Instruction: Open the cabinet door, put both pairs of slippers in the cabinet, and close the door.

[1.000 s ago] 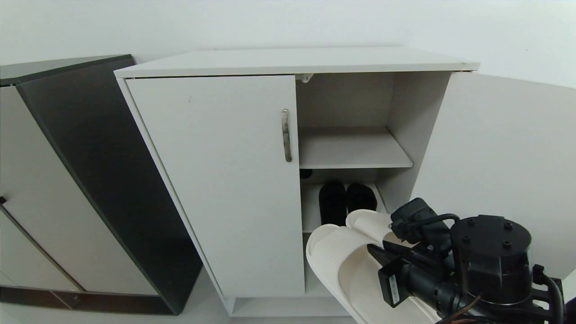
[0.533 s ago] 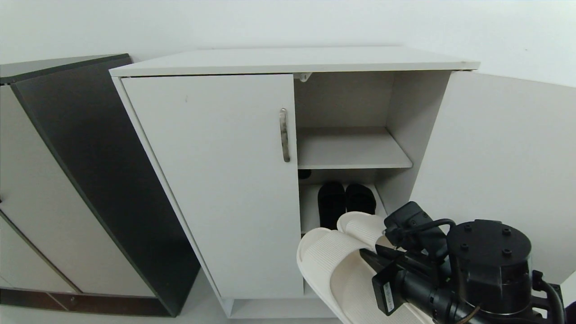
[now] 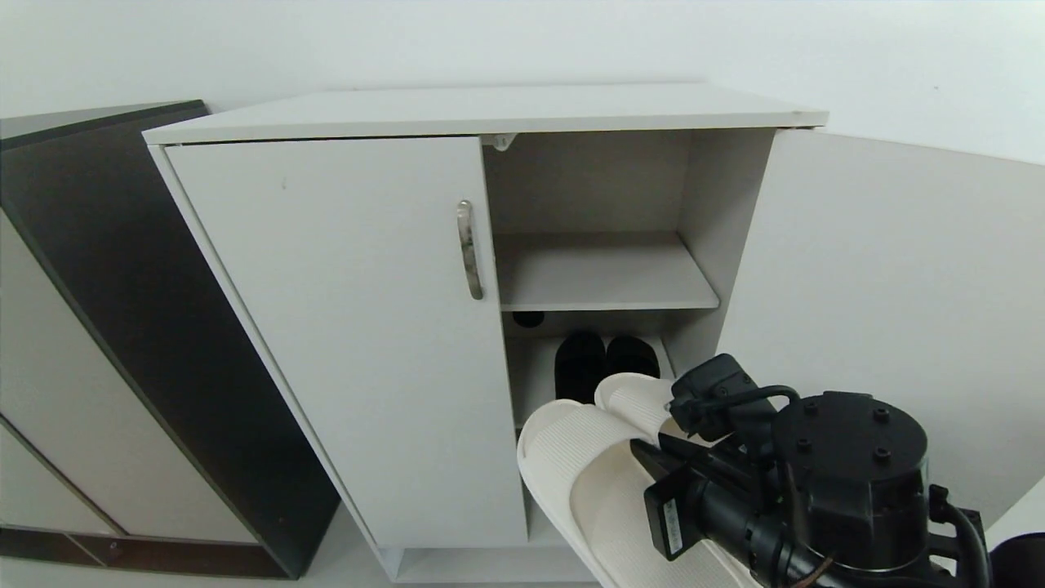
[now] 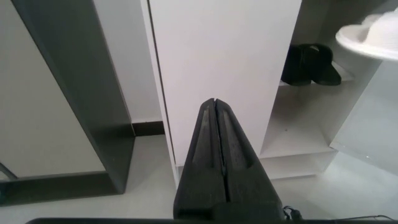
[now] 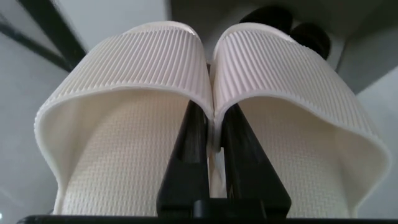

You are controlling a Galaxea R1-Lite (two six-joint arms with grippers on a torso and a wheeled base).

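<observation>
1. Right pincer (image 5: 213, 143) is clenched on the inner edges of the white slippers (image 3: 563, 445). It holds the two together, toes toward the cabinet (image 3: 490, 110), just outside its open right half at lower-shelf height.
2. The black slippers (image 3: 604, 363) already sit side by side on the lower shelf (image 3: 531, 376), far in.
3. The open door (image 3: 882, 286) is swung out to the right. The left door (image 3: 343, 327) is shut.
4. Left pincer (image 4: 214, 104) is pressed closed on nothing, low in front of the shut door.
5. What changed: over the last second the whole head view slid, so that's the camera, not the furniture. Measured against the cabinet, the white pair has crept a touch closer and now overlaps the black pair's heels.
6. My read: second pair is on its way in. Setting it down and closing the door are what's left.
</observation>
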